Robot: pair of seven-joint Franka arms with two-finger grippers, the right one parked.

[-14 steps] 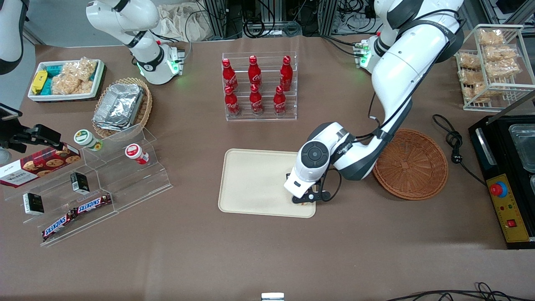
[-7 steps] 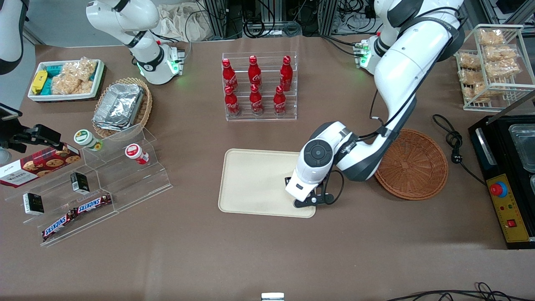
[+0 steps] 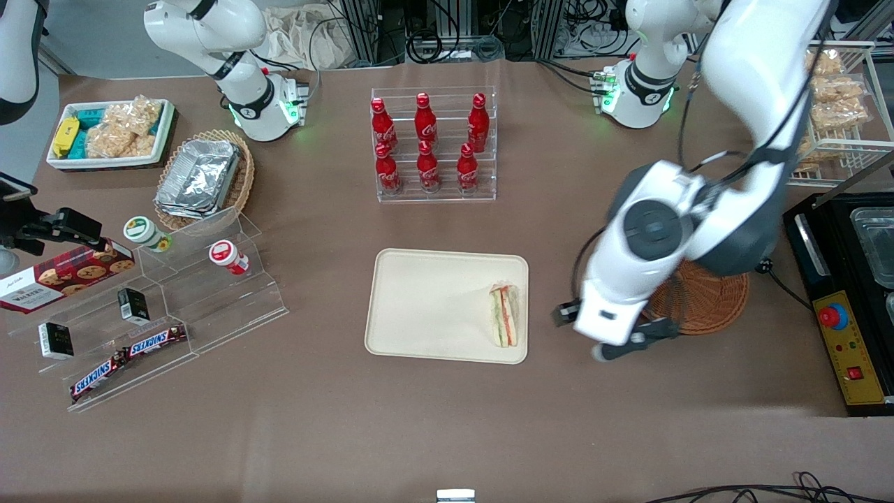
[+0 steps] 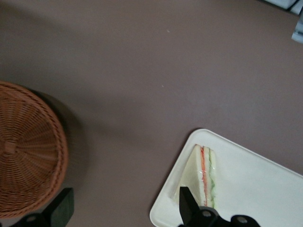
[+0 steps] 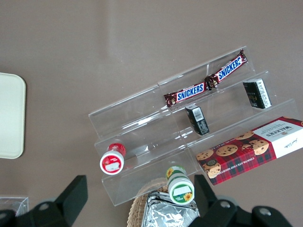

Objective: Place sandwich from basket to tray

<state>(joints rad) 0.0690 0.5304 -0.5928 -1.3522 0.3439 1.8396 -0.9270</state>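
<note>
The whole table (image 3: 447,433) is seen only in the front view, with the tray (image 3: 426,307) at the frame's centre. In the wrist view the basket (image 4: 28,165) is shown without the arm covering it. The sandwich (image 3: 505,314) is laid on the tray's edge nearest the basket. The gripper (image 3: 606,334) is held above bare table between tray and basket, its fingers (image 4: 188,208) spread apart, nothing gripped.

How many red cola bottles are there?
6, all standing in the clear acrylic rack: three red cola bottles in the row nearer the front camera, three in the higher row farther away. None look hidden.
</note>
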